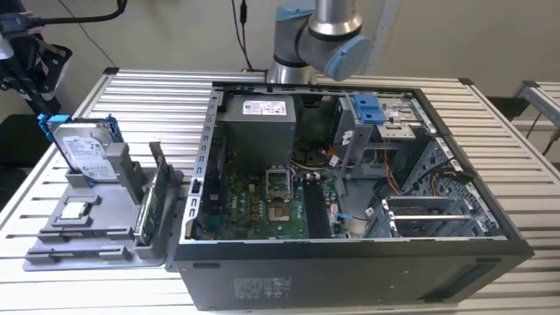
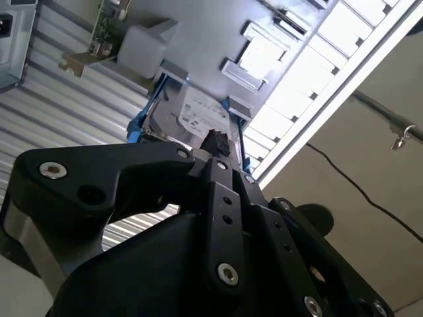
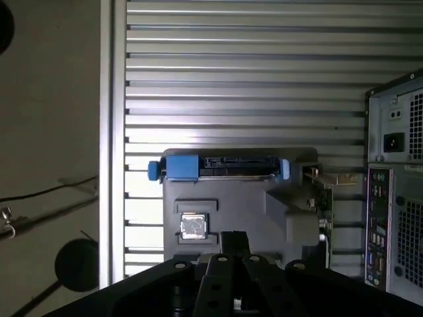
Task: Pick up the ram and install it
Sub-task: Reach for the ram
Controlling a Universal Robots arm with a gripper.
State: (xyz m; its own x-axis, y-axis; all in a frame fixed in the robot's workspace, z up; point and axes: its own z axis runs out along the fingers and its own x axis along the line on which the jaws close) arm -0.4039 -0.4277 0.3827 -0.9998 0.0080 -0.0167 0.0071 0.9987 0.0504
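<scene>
Our end effector (image 3: pixel 234 243) hangs closed and empty, well apart from the long dark ram stick (image 1: pixel 160 167). Coming down misaligned, we risk clipping the neighbouring green circuit board (image 1: pixel 146 213).

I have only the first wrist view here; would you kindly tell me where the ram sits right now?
Observer: In the exterior view the ram stands on edge in the gray holder, with nothing gripping it.
Operator: Thank you. What stands closest to it?
Observer: The green circuit board, also on edge in the same holder, just farther from that camera.
Operator: And how does the computer case lie?
Observer: The case has its open side facing up, with the motherboard exposed inside, at the exterior view's right of the holder.
</scene>
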